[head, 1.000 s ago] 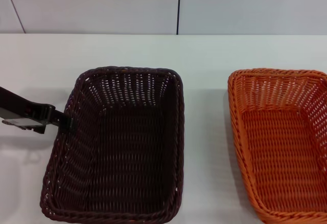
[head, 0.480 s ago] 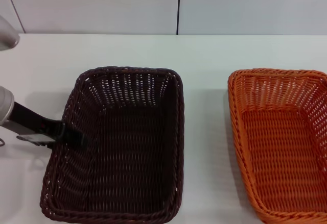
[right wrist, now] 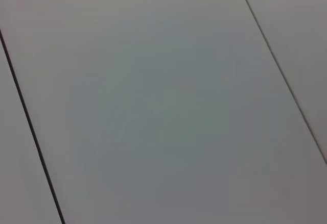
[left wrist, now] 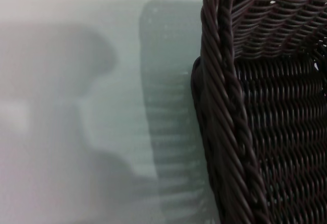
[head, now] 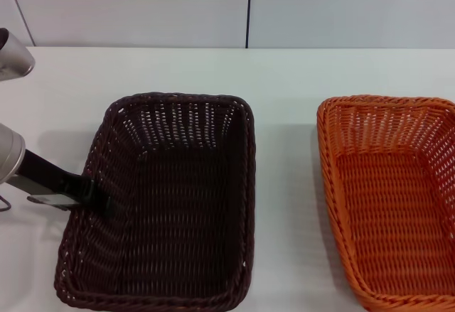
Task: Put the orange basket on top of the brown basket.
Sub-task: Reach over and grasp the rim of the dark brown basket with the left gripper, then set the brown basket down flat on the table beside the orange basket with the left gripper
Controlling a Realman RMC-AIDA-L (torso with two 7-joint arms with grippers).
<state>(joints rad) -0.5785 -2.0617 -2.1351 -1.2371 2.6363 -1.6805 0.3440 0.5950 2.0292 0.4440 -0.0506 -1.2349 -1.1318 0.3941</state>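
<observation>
In the head view you see the brown basket [head: 160, 202] left of centre on the white table [head: 284, 77], filling the lower middle of the frame. The orange basket [head: 391, 198] stands at the right edge, well apart from the brown one, with bare table between them. Your left gripper [head: 96, 197] comes in from the left edge at mid-height and meets the brown basket's left rim; you cannot tell from here whether its fingers are spread, closed or clamped on the rim. The right gripper does not appear in this view.

In the left wrist view the braided rim and openwork wall of the brown basket [left wrist: 245, 122] fill the right half of the frame, with shadowed table [left wrist: 76, 106] on the left. No fingers show.

In the right wrist view you see only pale panels [right wrist: 153, 101] crossed by dark seams.
</observation>
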